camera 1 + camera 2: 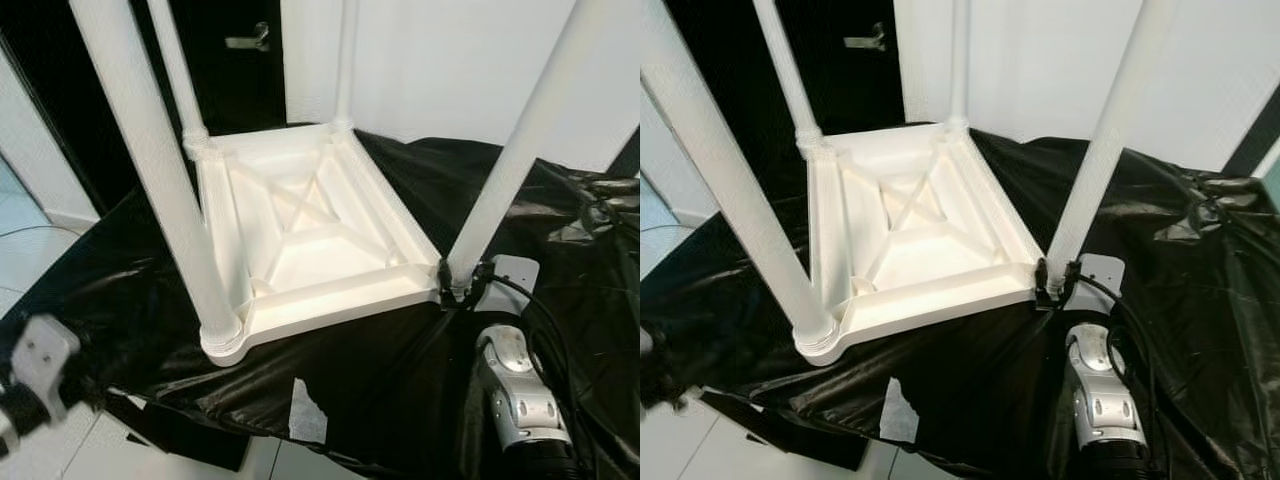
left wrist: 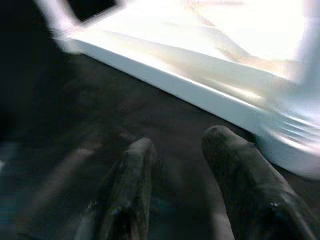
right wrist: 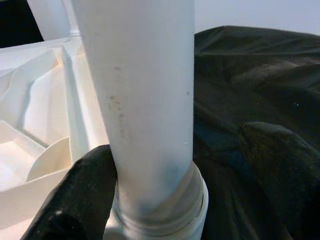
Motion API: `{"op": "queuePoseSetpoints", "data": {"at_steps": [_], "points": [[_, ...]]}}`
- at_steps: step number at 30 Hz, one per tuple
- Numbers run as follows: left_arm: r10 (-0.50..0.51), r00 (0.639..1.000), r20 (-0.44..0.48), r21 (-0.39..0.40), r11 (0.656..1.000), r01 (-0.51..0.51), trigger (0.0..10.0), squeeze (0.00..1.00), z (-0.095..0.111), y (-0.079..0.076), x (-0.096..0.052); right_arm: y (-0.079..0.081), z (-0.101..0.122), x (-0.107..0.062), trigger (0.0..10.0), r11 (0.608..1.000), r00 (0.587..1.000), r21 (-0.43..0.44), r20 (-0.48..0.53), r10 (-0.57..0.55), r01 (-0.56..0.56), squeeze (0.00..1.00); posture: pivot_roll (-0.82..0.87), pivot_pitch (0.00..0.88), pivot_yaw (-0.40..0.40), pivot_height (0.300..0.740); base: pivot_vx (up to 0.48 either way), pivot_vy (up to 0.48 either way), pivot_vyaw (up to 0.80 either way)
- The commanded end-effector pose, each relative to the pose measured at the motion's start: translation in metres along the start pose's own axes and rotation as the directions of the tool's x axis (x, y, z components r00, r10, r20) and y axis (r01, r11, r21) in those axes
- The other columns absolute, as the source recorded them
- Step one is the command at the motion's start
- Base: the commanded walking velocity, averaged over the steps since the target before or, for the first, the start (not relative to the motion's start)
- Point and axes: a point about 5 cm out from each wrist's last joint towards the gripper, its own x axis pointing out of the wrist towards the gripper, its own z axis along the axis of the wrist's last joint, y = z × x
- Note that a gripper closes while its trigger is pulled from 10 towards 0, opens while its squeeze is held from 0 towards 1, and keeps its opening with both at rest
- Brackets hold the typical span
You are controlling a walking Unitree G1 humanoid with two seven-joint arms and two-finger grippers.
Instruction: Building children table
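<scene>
A white children's table lies upside down on a black plastic sheet, its four legs pointing up. My right gripper is at the base of the near-right leg. In the right wrist view the right gripper is open around that leg: one finger touches it, the other stands apart. My left gripper is open and holds nothing, low over the sheet beside the table's near-left corner. The left wrist is at the lower left.
The sheet covers a low surface whose front edge drops to pale floor tiles. A light patch shows in the sheet near the front. Behind the table are a dark door with a handle and a white wall.
</scene>
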Motion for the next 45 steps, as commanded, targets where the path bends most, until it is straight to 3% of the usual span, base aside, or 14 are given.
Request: {"op": "queuePoseSetpoints", "data": {"at_steps": [1,3,13,18,21,22,23,26,31,34,37,40,42,45], "points": [[0.048,0.999,-0.015,0.015,0.999,-0.048,10.0,0.00,-0.005,0.005,0.007,0.001,-0.003,-0.005,10.0,1.000,1.000,-0.002,-0.006,0.005,-0.005,0.00,0.04,0.000,-0.035,0.740,0.000,0.000,0.00],[0.110,0.994,0.021,0.042,0.993,-0.111,10.0,0.00,-0.001,0.016,0.029,0.007,-0.004,-0.014,10.0,0.999,0.999,0.001,-0.015,0.043,-0.043,0.00,0.02,0.000,-0.024,0.740,0.000,0.000,0.00],[0.176,0.977,0.122,-0.010,0.984,-0.176,10.0,0.00,0.011,0.028,0.084,0.011,-0.012,-0.035,10.0,0.992,0.990,-0.002,-0.059,0.126,-0.126,0.00,-0.03,0.000,0.002,0.740,0.000,0.000,0.00],[0.051,0.944,0.325,-0.204,0.979,0.017,10.0,0.00,0.040,0.006,0.129,0.013,-0.026,-0.038,10.0,0.989,0.977,0.019,-0.151,0.147,-0.146,0.00,-0.06,0.000,0.011,0.740,0.000,0.000,0.00],[0.006,0.929,0.370,-0.213,0.974,0.079,10.0,0.00,0.046,-0.001,0.135,0.014,-0.028,-0.037,10.0,0.990,0.977,0.029,-0.163,0.138,-0.136,0.00,-0.07,0.000,0.011,0.740,0.000,0.000,0.00],[-0.061,0.902,0.428,-0.236,0.955,0.176,10.0,0.00,0.055,-0.012,0.140,0.016,-0.029,-0.033,10.0,0.991,0.977,0.040,-0.165,0.135,-0.130,0.00,-0.07,0.000,0.009,0.740,0.000,0.000,0.00],[-0.061,0.902,0.428,-0.236,0.955,0.176,10.0,0.00,0.055,-0.012,0.140,0.016,-0.029,-0.033,10.0,0.991,0.977,0.040,-0.165,0.135,-0.130,0.00,-0.07,0.000,0.009,0.740,0.000,0.000,0.00],[-0.235,0.777,0.584,-0.200,0.886,0.419,10.0,0.00,0.076,-0.044,0.137,0.022,-0.028,-0.024,10.0,0.989,0.976,0.078,-0.168,0.139,-0.128,0.00,-0.07,0.000,0.003,0.740,0.000,0.000,0.00],[-0.350,0.708,0.613,-0.169,0.818,0.551,10.0,0.00,0.072,-0.074,0.124,0.026,-0.029,-0.017,10.0,0.987,0.972,0.090,-0.186,0.147,-0.132,0.00,-0.07,0.000,0.006,0.740,0.000,0.000,0.00],[-0.388,0.689,0.612,-0.161,0.791,0.590,10.0,0.00,0.069,-0.084,0.117,0.026,-0.030,-0.014,10.0,0.987,0.971,0.096,-0.192,0.145,-0.129,0.00,-0.07,0.000,0.009,0.740,0.000,0.000,0.00],[-0.458,0.634,0.623,-0.163,0.716,0.678,10.0,0.00,0.066,-0.119,0.101,0.025,-0.031,-0.005,10.0,0.986,0.965,0.102,-0.211,0.153,-0.134,0.00,-0.04,0.000,-0.002,0.740,0.000,0.000,0.00],[-0.467,0.623,0.627,-0.172,0.697,0.696,10.0,0.00,0.066,-0.130,0.097,0.025,-0.031,-0.001,10.0,0.986,0.964,0.097,-0.216,0.157,-0.138,0.00,-0.04,0.000,-0.002,0.740,0.000,0.000,0.00],[-0.476,0.608,0.635,-0.199,0.660,0.724,10.0,0.00,0.070,-0.152,0.087,0.027,-0.030,0.010,10.0,0.983,0.961,0.083,-0.210,0.180,-0.166,0.00,-0.02,0.000,-0.006,0.740,0.000,0.000,0.00],[-0.480,0.608,0.633,-0.199,0.658,0.727,10.0,0.00,0.072,-0.157,0.085,0.028,-0.028,0.014,10.0,0.980,0.960,0.086,-0.202,0.192,-0.178,0.00,-0.02,0.000,-0.006,0.740,0.000,0.000,0.00]]}}
